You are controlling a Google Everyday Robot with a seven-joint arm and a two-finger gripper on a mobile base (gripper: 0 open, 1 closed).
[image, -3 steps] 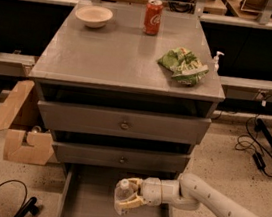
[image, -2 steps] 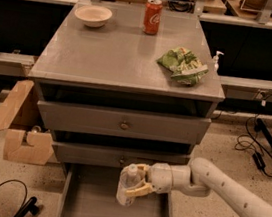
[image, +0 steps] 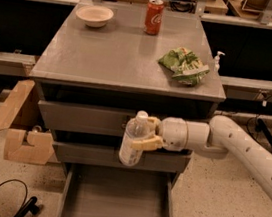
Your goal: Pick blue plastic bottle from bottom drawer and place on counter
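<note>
Cardboard box (image: pixel 19 132): stands on the floor left of the cabinet, apart from the task.
Bowl (image: pixel 94 15): sits at the back left of the counter, well away from the near edge.
Counter (image: pixel 110 59): grey top with a wide bare patch across its front and middle; judged the easiest landing spot.
Bottom drawer (image: pixel 117 204): pulled out and open, with nothing visible on its floor.
Blue plastic bottle (image: pixel 128 154): hangs in the air in front of the upper drawer fronts, above the open drawer and below counter level, nearly upright with its white cap on top.
Handling: likely light, with thin walls that dent under pressure and a smooth, slippery skin. A hold across the middle of the body keeps it balanced, whereas the cap end would let it swing.
Red soda can (image: pixel 154 16): stands at the back centre of the counter, clear of the likely path.
Gripper (image: pixel 143 133): reaches in from the right, its yellowish fingers (image: pixel 147 142) pinching the bottle around the upper body, just below the shoulder.
Green snack bag (image: pixel 185 66): lies near the right front of the counter and could be knocked if the bottle comes up on that side.
Pump bottle (image: pixel 217 60): stands at the right edge, beside the bag.
Arm (image: pixel 243 151): stretches in from the lower right.
Stage: judged mid-carry, with the bottle out of the drawer and not yet set down.
</note>
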